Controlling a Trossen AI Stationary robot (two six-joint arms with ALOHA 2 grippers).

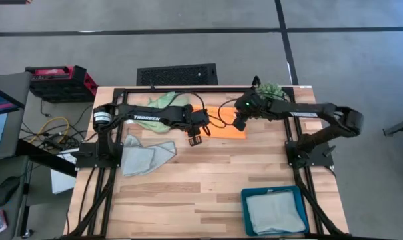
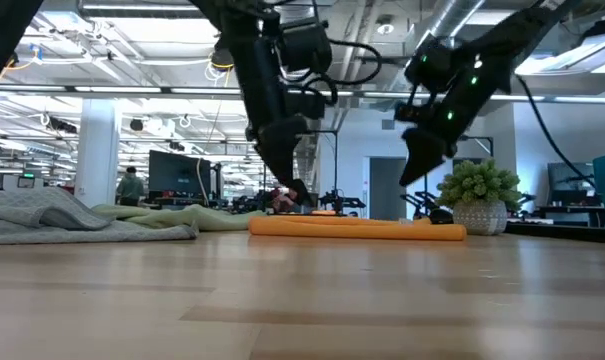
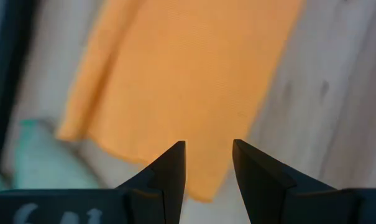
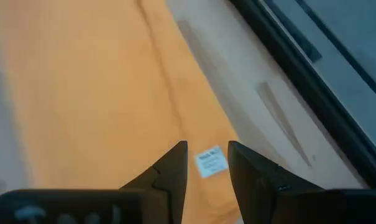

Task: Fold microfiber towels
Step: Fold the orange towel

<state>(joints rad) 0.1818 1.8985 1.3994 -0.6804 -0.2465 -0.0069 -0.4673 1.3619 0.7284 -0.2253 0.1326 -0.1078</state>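
Note:
The orange towel (image 1: 224, 131) lies flat as a folded strip on the far middle of the table (image 1: 208, 180); a white label (image 4: 210, 163) shows near one edge. My left gripper (image 1: 195, 138) hovers open just above the strip's left end (image 3: 175, 74). My right gripper (image 1: 239, 124) hangs open higher above its right end (image 2: 422, 231). Neither touches the cloth. A light green towel (image 1: 162, 100) lies crumpled at the far left. A pale blue-grey towel (image 1: 144, 155) lies rumpled at the left.
A teal tray (image 1: 245, 208) at the near right corner holds a folded pale towel (image 1: 276, 212). A spiky green plant (image 1: 271, 89) stands at the far right, close behind my right arm. Bare wood stretches across the middle and near part of the table.

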